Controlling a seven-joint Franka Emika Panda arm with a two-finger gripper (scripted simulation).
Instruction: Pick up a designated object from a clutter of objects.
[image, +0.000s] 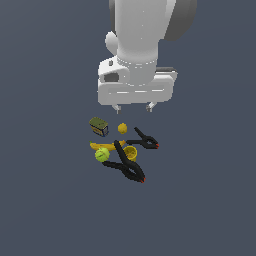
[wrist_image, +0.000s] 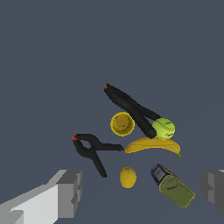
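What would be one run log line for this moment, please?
phase: approach | claw: open, above the clutter, holding nothing | target: green ball, against banana and large black clamp | yellow cup: upright

Even, shadowless simulator light leaves the slate-grey floor (image: 45, 200) flat and dim in both views, without glare or blur, though the renders are coarse and small items lack detail.

Honestly not much of a room here, just one flat dark slate-blue floor (image: 45, 200) running to every edge in both the exterior and wrist views. Lighting's soft and even, with hardly any shadows and no seams or texture anywhere.
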